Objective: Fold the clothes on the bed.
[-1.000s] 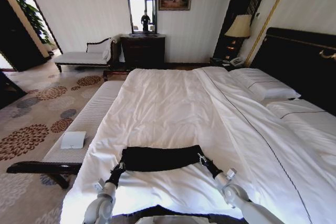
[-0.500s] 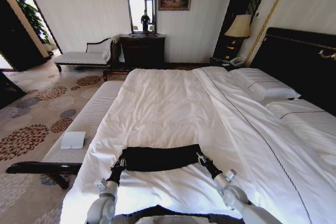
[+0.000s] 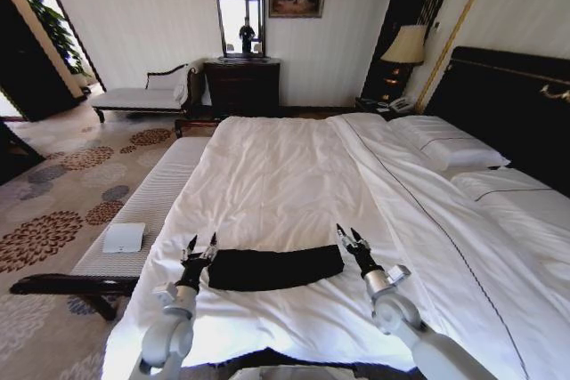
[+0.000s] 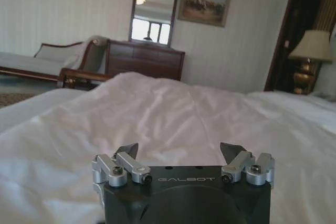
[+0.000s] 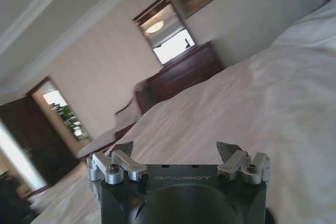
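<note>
I've just let go: my left gripper [image 3: 200, 244] and right gripper [image 3: 348, 236] are released and lifted off either end of the T-shirt [image 3: 274, 267], now a narrow folded band near the bed's [image 3: 294, 166] foot edge.

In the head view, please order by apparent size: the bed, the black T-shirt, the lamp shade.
1. bed, largest by far.
2. black T-shirt, a folded strip.
3. lamp shade, smallest, but it stands farther away, so this is unsure.
</note>
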You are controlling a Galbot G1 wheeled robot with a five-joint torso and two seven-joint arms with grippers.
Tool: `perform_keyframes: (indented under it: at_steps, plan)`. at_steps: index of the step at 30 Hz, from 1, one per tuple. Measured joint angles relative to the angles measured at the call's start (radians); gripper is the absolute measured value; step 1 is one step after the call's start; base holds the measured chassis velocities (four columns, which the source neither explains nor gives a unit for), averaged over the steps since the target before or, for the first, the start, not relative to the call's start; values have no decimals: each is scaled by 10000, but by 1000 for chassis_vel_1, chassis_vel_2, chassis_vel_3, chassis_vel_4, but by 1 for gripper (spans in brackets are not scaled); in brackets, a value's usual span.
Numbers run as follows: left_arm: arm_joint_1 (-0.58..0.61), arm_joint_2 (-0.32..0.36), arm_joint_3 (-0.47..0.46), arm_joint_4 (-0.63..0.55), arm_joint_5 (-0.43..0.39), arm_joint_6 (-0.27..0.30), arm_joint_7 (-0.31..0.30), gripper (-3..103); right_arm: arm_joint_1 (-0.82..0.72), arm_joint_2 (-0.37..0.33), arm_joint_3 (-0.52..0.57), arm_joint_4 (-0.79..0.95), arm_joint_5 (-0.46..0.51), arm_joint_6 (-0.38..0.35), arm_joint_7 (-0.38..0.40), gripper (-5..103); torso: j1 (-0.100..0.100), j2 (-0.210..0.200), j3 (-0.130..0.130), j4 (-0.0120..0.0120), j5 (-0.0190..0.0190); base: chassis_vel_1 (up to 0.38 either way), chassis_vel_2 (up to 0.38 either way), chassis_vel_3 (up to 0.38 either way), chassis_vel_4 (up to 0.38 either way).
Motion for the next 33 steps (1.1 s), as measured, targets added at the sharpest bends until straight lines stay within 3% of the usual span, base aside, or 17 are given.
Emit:
perform_keyframes:
  at_steps: [4,7,10,18,24,28,29,33]
  plan:
    - [-306,-320,432,1269,452,-174,58,98,429,121,-637,-1030,-561,-232,-815,99,0,0,0,1,0,0,0,0,0]
    - [-406,-439,458,1769,536,-187,43,100,543,149,-828,-1434,-893,-448,-473,100,1,-1,1,1,2,0,0,0,0]
    - [-648,-588,312,2739,560,-209,-135,100,600,162,-1068,-2082,-1343,-931,691,100,1,-1,0,-1,0,0,0,0,0]
    - [-825,-416,-72,2955,169,-248,-305,100,640,237,-812,-2795,-1694,-800,1056,100,0,-1,0,1,1,0,0,0,0]
    - [-342,-43,-498,1498,-581,-107,-360,100,106,-74,-96,-1557,-1047,-524,1250,100,1,-1,0,1,-1,0,0,0,0]
    - [153,112,-1143,92,-1341,132,-437,100,-834,-394,493,181,517,-857,2158,100,0,0,-1,2,-4,0,0,0,0]
    - [277,161,-1497,-309,-1596,251,-510,100,-1223,-456,620,743,1271,-1272,2954,100,0,0,-1,-1,0,0,0,0,0]
    - [445,230,-2028,-836,-1947,470,-550,100,-1573,-367,654,1059,1961,-1670,3738,100,0,0,-1,-2,0,0,0,0,0]
